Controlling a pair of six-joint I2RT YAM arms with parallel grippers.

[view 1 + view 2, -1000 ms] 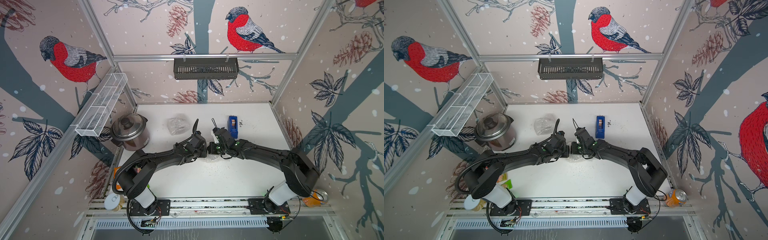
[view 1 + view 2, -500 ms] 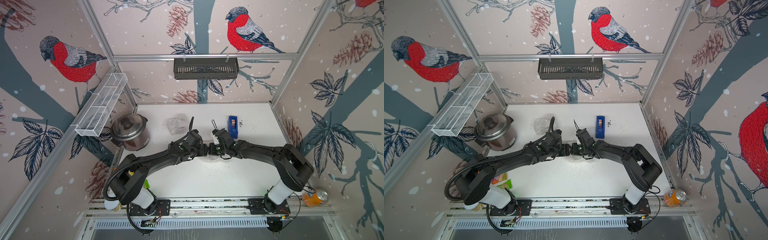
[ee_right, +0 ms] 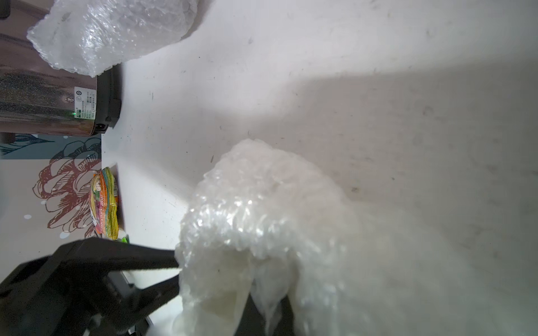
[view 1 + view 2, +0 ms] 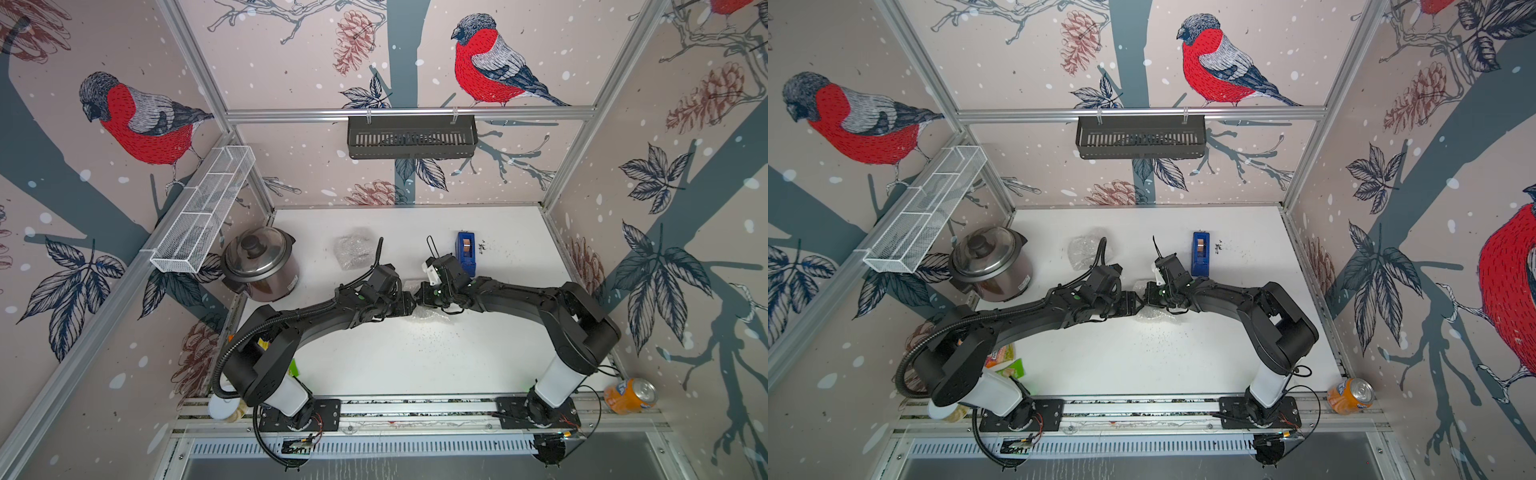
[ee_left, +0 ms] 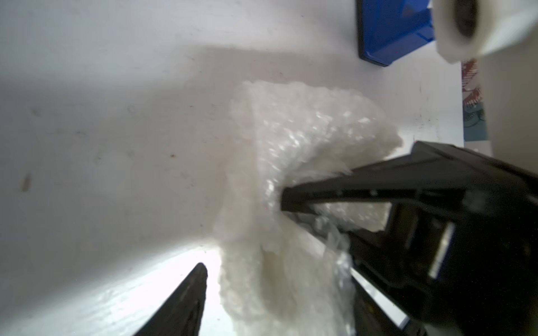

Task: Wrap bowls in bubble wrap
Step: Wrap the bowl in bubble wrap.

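Note:
A crumpled bundle of bubble wrap [image 4: 430, 312] lies at the middle of the white table [image 4: 415, 365], and both arms meet over it. My right gripper [image 3: 267, 317] is shut on a fold of the bubble wrap [image 3: 276, 227], which hides its fingertips. In the left wrist view the same gripper shows as a black jaw [image 5: 378, 186] pinching the wrap [image 5: 305, 139]. My left gripper [image 5: 276, 279] stands open around the bundle's lower part, and a bright gap separates one finger [image 5: 186, 296] from the wrap. The bowls are hidden.
A second bubble-wrap bundle [image 4: 353, 250] lies further back. The steel cooker [image 4: 259, 266] stands at the far left. A blue tape dispenser [image 4: 466, 249] sits behind the right wrist. A snack packet [image 3: 106, 200] lies at the table's left edge and an orange can [image 4: 629, 395] off the right edge.
My left gripper's jaws have parted off the wrap, and its wrist has shifted slightly. The right gripper has kept its pinch in the same place.

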